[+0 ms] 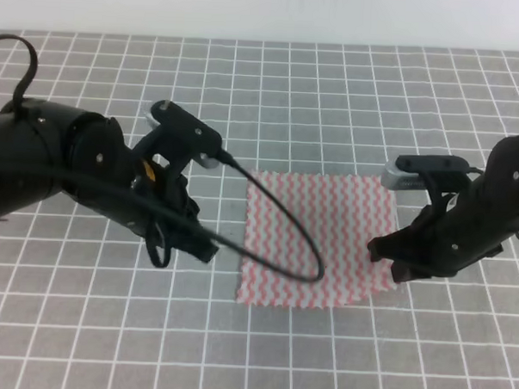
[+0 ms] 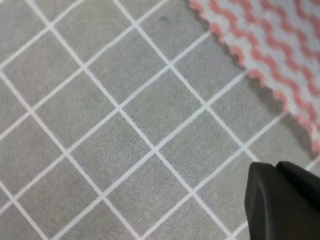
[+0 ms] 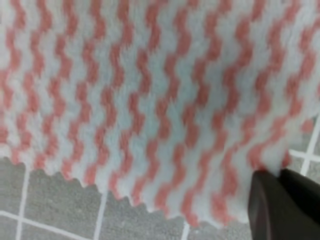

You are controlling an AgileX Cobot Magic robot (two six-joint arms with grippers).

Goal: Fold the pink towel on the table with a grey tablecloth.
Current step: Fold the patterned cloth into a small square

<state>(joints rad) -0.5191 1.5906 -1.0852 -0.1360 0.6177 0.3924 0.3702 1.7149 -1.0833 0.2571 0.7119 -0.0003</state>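
Pink towel flat on the table with a grey tablecloth; right gripper at its near-right corner, left gripper beside its left edge (jaw states: cannot tell).

A pale, plain wall runs along the top edge of the high view, behind the far edge of the gridded surface. It shows no marks or detail. Nothing else apart from the task's things appears in any view.
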